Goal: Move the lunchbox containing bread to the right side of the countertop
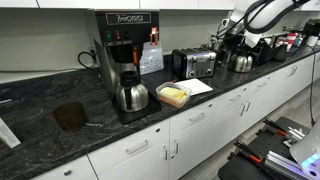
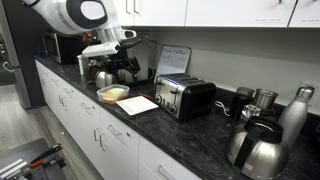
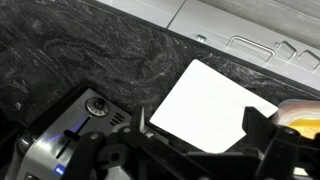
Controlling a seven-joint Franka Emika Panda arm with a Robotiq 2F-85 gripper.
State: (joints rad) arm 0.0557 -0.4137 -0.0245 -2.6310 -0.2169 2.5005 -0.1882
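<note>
Plainly, the gripper [image 3: 200, 128] hangs in the air with its jaws spread wide and nothing held between them; in the wrist view its two dark fingers [image 3: 256, 125] frame a stretch of the countertop [image 3: 80, 60] below and touch none of the things on it; the lunchbox [image 3: 305, 115] lies outside the jaws, cut off at the right edge of that view just past one finger, with the pale yellow bread [image 3: 308, 122] showing through its clear wall; lower than the fingers and between them lies a white paper sheet [image 3: 215, 100], flat on the dark stone, one end of it just beside the lunchbox; under the other finger stands a silver toaster [image 3: 60, 140], close to the sheet; beyond the sheet, away from the gripper, runs a white cabinet front [image 3: 250, 35]; in both exterior views the lunchbox sits near the front edge of the countertop, well below the gripper and apart from it; the toaster stands nearer the gripper than the lunchbox does; a black coffee maker [image 1: 125, 50] stands farther off, past the lunchbox.
</note>
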